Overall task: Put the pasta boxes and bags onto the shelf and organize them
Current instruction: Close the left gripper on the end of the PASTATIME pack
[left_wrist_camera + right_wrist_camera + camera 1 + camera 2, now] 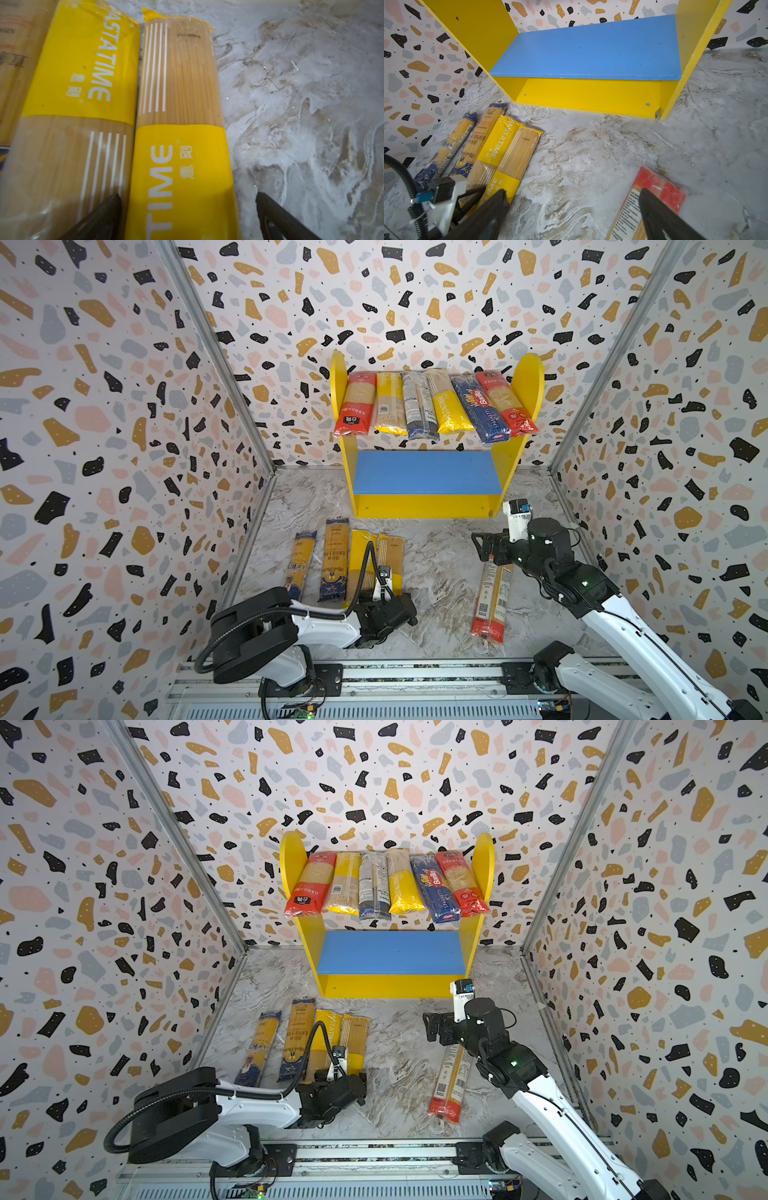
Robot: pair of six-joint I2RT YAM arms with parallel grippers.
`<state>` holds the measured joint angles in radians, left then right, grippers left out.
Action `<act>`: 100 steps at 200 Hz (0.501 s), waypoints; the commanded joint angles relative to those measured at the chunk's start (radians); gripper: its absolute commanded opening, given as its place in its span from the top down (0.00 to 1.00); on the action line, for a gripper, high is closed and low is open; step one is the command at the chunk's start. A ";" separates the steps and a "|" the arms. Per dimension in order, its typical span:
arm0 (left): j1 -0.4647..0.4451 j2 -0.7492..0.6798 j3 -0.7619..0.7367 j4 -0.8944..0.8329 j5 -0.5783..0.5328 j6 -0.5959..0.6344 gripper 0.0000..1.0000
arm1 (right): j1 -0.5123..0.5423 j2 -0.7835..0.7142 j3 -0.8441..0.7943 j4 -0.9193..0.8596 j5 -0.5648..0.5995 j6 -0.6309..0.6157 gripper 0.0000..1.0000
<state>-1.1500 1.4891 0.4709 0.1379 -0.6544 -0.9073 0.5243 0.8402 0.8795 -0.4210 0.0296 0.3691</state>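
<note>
Pasta packets [334, 556] — five on bench [436, 572], four by left edge; six fill shelf [428, 506] top board. Left gripper [188, 196] open astride end PASTATIME packet [180, 83], one finger over neighbour packet [83, 62] — closing may pinch both. Right gripper [572, 192] open.

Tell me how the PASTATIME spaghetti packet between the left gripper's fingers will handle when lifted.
The PASTATIME spaghetti packet should feel fairly stiff: straight strands packed tight. Its glossy film may slip in the left gripper. Flat-sided, it seems unlikely to roll.

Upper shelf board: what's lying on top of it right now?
Six spaghetti packets lie side by side between the yellow sides. They cover the board, so its surface cannot be seen.
</note>
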 commanded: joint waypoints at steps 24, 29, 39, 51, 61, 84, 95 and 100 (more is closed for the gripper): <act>-0.014 0.101 0.045 0.020 0.058 -0.007 0.00 | -0.007 -0.042 0.002 -0.044 0.004 0.008 0.01; -0.014 0.105 0.046 0.020 0.059 -0.011 0.00 | -0.006 -0.043 0.002 -0.046 0.004 0.008 0.01; -0.014 0.118 0.047 0.015 0.058 -0.020 0.01 | -0.006 -0.043 0.003 -0.048 0.002 0.012 0.01; -0.013 0.137 0.048 0.008 0.058 -0.033 0.01 | -0.006 -0.043 0.004 -0.048 -0.003 0.015 0.01; -0.013 0.155 0.043 0.014 0.067 -0.045 0.01 | -0.007 -0.044 0.007 -0.048 -0.006 0.018 0.01; -0.014 0.199 0.021 0.056 0.103 -0.074 0.01 | -0.005 -0.046 0.017 -0.056 -0.008 0.020 0.01; -0.014 0.220 0.013 0.082 0.122 -0.079 0.04 | -0.005 -0.049 0.021 -0.062 -0.008 0.020 0.01; -0.013 0.230 0.011 0.092 0.129 -0.082 0.06 | -0.006 -0.051 0.023 -0.066 -0.007 0.021 0.01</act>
<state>-1.1606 1.6333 0.5224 0.1993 -0.7132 -0.9058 0.5224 0.8101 0.8799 -0.4580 0.0288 0.3805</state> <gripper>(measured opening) 0.976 0.989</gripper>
